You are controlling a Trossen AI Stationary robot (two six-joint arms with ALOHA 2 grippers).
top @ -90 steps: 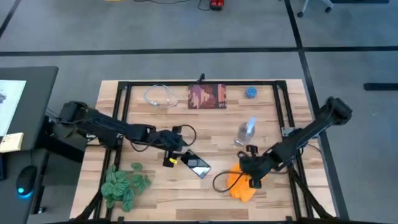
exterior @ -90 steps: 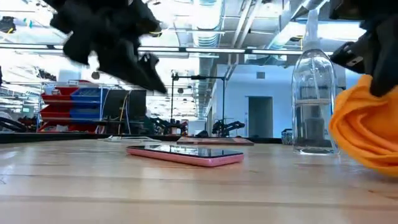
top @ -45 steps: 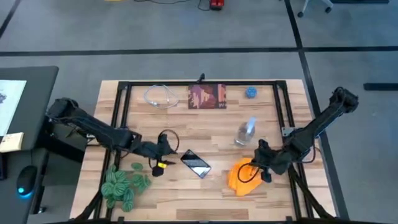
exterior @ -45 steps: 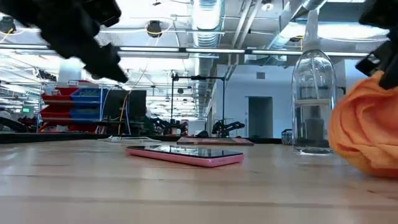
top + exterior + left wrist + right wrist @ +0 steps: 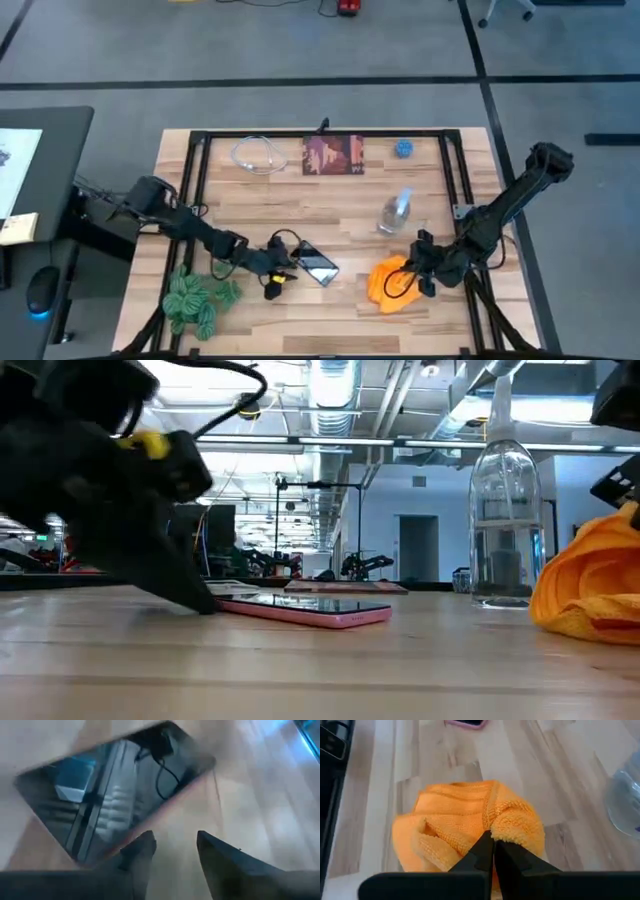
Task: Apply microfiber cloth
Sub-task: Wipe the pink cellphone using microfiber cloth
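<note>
Both arms are dark, near-black, built of slim links with bulkier rounded joint housings. The left gripper (image 5: 283, 272) carries a small yellow marking on its body just behind the fingers, with a thin black cable looping above the wrist. The right gripper (image 5: 405, 283) has a black cable loop beside its wrist. Fingers (image 5: 220, 865) are matte black, wedge-shaped, tapering to blunt tips.

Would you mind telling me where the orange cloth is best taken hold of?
Grip the raised fold along the top of the cloth, coming down from above. It lies bunched on the table, so that ridge gives the jaws something to pinch. The right gripper already holds it there.
</note>
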